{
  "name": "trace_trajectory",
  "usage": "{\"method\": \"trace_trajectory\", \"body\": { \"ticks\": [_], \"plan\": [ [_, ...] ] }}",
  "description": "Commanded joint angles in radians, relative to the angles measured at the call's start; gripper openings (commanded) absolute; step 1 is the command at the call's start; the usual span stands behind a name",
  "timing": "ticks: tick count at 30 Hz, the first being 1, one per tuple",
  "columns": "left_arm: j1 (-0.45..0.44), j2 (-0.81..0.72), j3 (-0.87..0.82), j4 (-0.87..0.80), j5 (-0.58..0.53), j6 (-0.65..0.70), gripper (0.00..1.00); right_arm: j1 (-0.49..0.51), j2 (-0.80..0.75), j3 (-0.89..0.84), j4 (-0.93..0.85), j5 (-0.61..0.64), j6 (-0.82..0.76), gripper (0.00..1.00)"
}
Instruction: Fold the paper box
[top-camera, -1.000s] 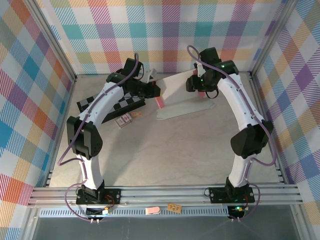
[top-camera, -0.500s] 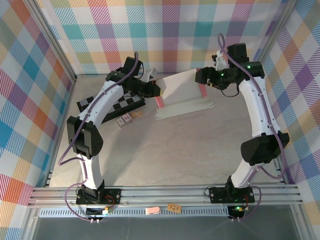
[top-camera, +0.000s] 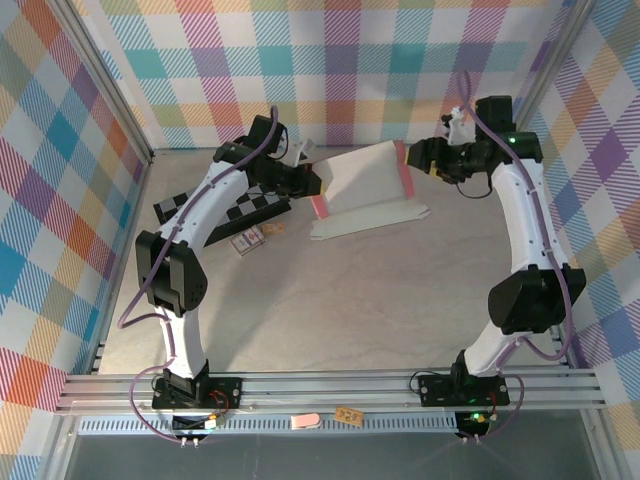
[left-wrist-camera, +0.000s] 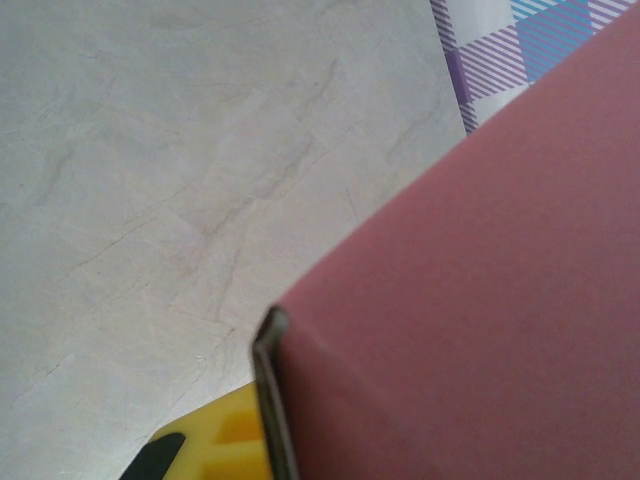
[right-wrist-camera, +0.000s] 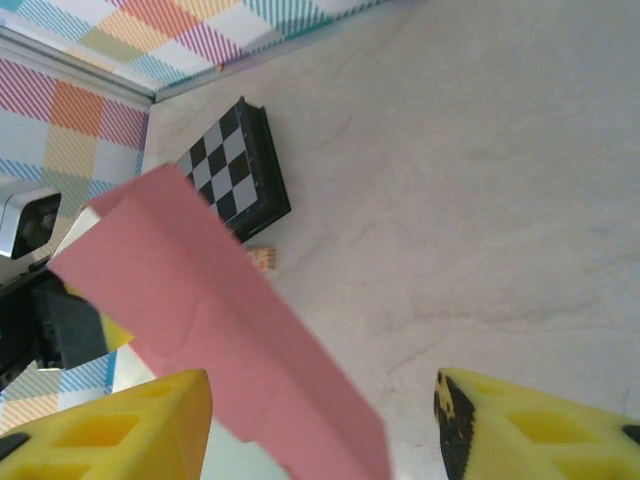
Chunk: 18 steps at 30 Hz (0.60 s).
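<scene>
The paper box lies half-raised at the back of the table, pale reverse side up, with pink flaps at its left and right ends. My left gripper is shut on the box's left edge; in the left wrist view the pink card runs beside one yellow finger. My right gripper hovers at the right flap. It is open, and the pink flap reaches between its yellow fingers, close to the left one and not pinched.
A black-and-white checkered board lies under the left arm, also seen as the board in the right wrist view. Two small printed cards lie just in front of it. Plaid walls close three sides; metal rails line the near edge.
My right arm swung out to the right and rose, and the box's right pink flap is now uncovered. Its jaws widened, then narrowed a little. The left arm kept still.
</scene>
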Motion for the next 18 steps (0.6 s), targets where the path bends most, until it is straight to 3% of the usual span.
{"method": "trace_trajectory", "body": {
  "ticks": [1, 5, 9, 18],
  "plan": [
    [0.006, 0.004, 0.039, -0.016, 0.031, 0.019, 0.00, -0.025, -0.021, 0.001, 0.086, -0.123, -0.014, 0.49],
    [0.006, 0.008, 0.049, -0.019, 0.034, 0.020, 0.00, -0.025, 0.042, 0.017, 0.081, -0.277, -0.060, 0.49],
    [0.006, 0.010, 0.056, -0.020, 0.037, 0.016, 0.00, -0.015, 0.057, -0.006, 0.082, -0.312, -0.114, 0.48],
    [0.007, 0.023, 0.072, -0.022, 0.042, 0.016, 0.00, 0.021, 0.084, -0.002, 0.052, -0.253, -0.172, 0.47]
  ]
}}
